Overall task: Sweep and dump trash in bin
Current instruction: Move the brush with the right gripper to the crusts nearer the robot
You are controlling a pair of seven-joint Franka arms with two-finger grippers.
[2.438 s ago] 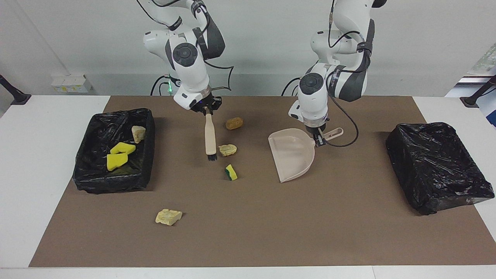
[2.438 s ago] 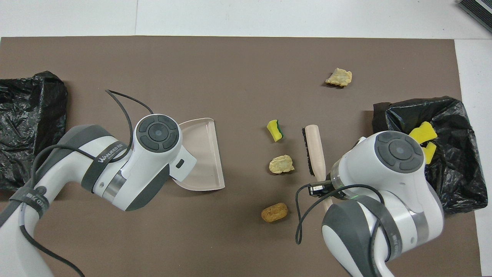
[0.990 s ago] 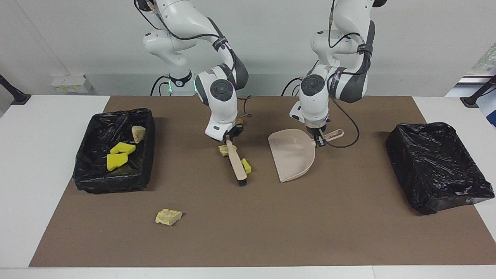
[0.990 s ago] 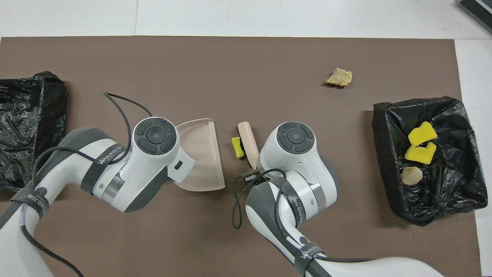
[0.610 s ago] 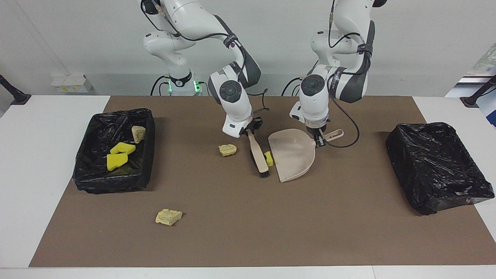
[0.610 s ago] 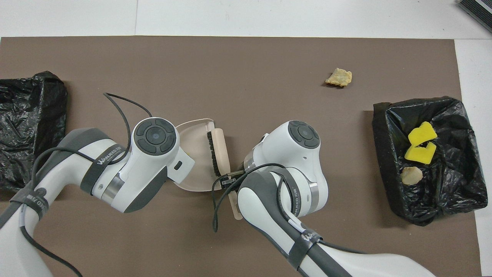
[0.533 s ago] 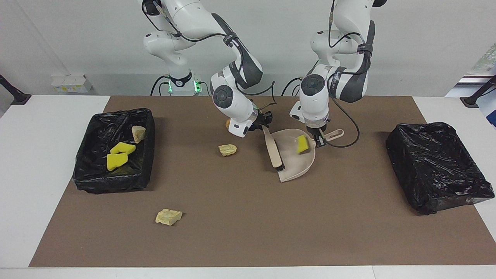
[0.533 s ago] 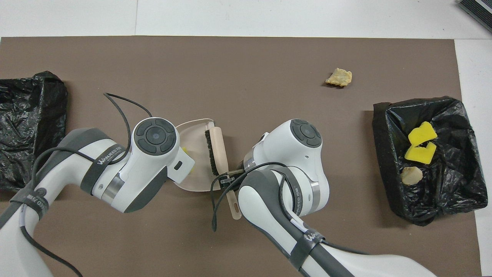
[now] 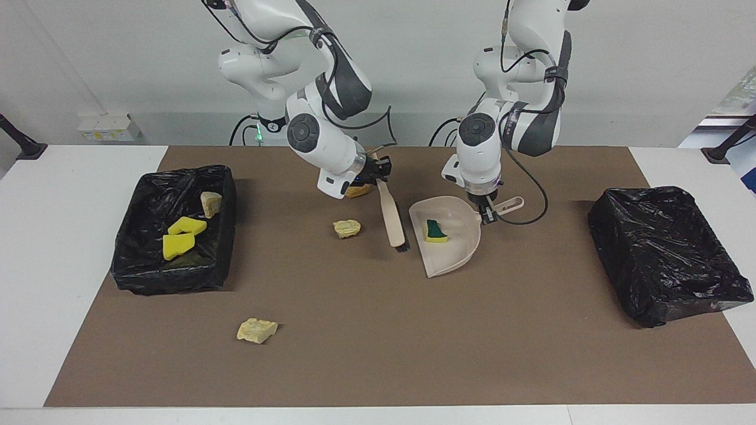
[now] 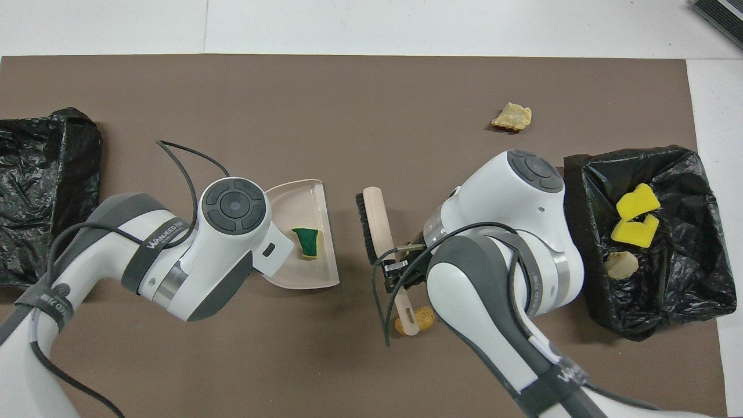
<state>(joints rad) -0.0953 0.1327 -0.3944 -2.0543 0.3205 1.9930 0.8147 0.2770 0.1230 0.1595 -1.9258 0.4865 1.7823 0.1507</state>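
Beige dustpan (image 9: pixel 447 236) on the bench holds a yellow-and-green sponge (image 9: pixel 436 231), green face up, long axis running away from the robots. Left gripper (image 9: pixel 486 213) fingers clamp the dustpan handle. Right gripper (image 9: pixel 378 172) fingers grip the brush (image 9: pixel 393 218) just beside the dustpan, over a pale chunk (image 9: pixel 346 228). Tilting the dustpan could spill the sponge

A sponge (image 9: pixel 436 231) lies in the dustpan (image 9: pixel 452 257), just below the left fingers (image 9: pixel 485 213); the brush (image 9: pixel 391 217) hangs from the right fingers (image 9: pixel 380 172), beside the dustpan, a roll (image 9: pixel 358 191) under them
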